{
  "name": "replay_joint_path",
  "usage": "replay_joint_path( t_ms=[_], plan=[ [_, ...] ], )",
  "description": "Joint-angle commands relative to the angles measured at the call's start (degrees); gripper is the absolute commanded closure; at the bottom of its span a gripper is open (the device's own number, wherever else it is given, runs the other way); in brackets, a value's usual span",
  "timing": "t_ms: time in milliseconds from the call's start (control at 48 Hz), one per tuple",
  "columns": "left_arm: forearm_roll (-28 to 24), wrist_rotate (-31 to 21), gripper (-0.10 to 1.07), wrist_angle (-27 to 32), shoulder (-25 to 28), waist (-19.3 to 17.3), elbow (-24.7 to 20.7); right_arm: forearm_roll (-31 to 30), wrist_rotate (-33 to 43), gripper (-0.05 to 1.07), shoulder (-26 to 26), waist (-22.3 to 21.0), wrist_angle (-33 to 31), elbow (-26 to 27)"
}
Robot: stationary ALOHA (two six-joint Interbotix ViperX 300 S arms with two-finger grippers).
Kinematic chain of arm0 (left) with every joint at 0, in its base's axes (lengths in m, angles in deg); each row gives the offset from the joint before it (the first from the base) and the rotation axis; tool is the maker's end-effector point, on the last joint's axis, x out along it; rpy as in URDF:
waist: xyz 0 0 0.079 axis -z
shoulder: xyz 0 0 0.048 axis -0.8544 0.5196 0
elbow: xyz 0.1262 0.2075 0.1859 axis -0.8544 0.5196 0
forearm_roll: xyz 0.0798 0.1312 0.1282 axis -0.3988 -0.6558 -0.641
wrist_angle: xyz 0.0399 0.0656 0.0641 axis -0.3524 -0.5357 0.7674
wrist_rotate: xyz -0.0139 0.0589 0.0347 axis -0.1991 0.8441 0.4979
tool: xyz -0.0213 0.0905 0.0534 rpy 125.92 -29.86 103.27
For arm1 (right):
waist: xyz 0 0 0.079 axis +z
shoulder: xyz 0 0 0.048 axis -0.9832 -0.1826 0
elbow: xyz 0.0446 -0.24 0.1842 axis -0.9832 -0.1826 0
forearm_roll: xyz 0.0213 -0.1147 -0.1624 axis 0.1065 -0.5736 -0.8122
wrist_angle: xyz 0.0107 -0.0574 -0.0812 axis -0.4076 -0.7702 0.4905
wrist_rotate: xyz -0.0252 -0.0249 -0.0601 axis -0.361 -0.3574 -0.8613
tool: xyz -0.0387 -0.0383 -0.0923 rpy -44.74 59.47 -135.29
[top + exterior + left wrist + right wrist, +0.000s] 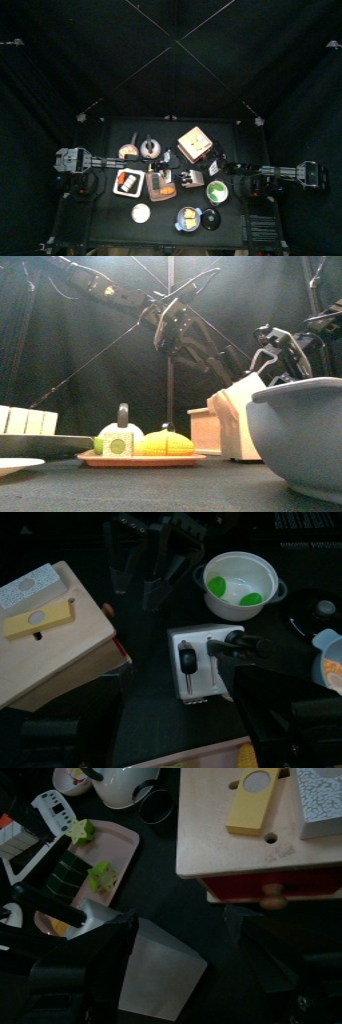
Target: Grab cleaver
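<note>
A knife block stands on the black table, a pale block with black-handled tools in its slots. It also shows in the right wrist view and small in the top view, between the wooden box and the green cup. My right gripper hovers beside the knife block with its jaws wide apart, holding nothing. A black part reaches over the block's edge; I cannot tell whether it is the cleaver's handle. My left gripper hangs high above the knife block, open and empty.
A wooden box with a yellow block stands next to the knife block. A white cup with green pieces is on its other side. A pink tray of food, a sushi plate and a large grey bowl stand nearby.
</note>
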Motion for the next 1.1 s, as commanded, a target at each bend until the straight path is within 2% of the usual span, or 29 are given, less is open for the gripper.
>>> replay_joint_path(
  t_ms=[0, 208, 500, 854, 1083],
  plan=[
    [-0.18, -0.09, -0.02, -1.14, -0.53, -0.09, -1.85, -0.09, 0.00, 0.04, 0.35, -0.18, 0.00, 0.62],
    [-0.09, -0.09, 0.01, -1.23, 0.18, -0.35, -2.55, -0.09, 0.00, 0.04, 0.35, -0.26, 0.09, 0.62],
    [0.00, -0.09, 0.20, -1.23, 1.23, -0.18, -3.08, -0.09, 0.00, 0.04, 0.35, -0.26, 0.09, 0.62],
    [0.00, -0.09, 0.23, -1.05, 1.76, -0.18, -3.08, 0.00, 0.00, 0.04, 0.44, -0.18, 0.09, 0.62],
    [0.09, -0.09, 0.35, -1.14, 1.76, -0.18, -3.25, 0.00, 0.00, 0.04, 0.35, -0.18, 0.00, 0.62]
  ],
)
